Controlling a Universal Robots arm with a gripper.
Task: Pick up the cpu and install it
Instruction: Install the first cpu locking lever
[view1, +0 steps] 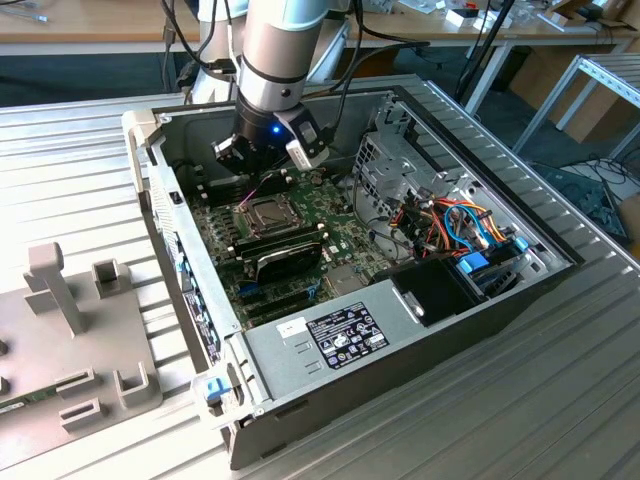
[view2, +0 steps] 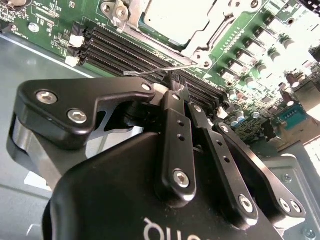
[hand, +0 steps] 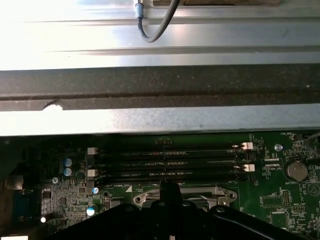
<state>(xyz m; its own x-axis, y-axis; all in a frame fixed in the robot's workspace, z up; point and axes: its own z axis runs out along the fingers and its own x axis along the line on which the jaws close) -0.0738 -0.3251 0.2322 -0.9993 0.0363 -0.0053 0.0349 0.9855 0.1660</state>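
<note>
The cpu (view1: 265, 212) is a small silver-grey square lying flat in the socket on the green motherboard (view1: 340, 225), inside the open computer case. In the second wrist view the cpu (view2: 175, 17) is framed by the metal socket frame (view2: 220, 22), with a thin wire lever (view2: 150, 70) running beside it. My gripper (view1: 268, 175) hovers just behind the socket, close over the memory slots (hand: 165, 160). Its black fingers (view2: 172, 125) stand pressed together, and I see nothing between them. The gripper (view2: 176, 89) points down near the lever; contact with it cannot be told.
A long black module (view1: 288, 250) lies in front of the socket. The grey power supply (view1: 330, 335) fills the near corner, a drive cage (view1: 400, 150) and coloured cables (view1: 460, 225) the exterior view's right. The case wall (hand: 160, 85) stands close behind the gripper. A grey fixture (view1: 70, 330) sits outside.
</note>
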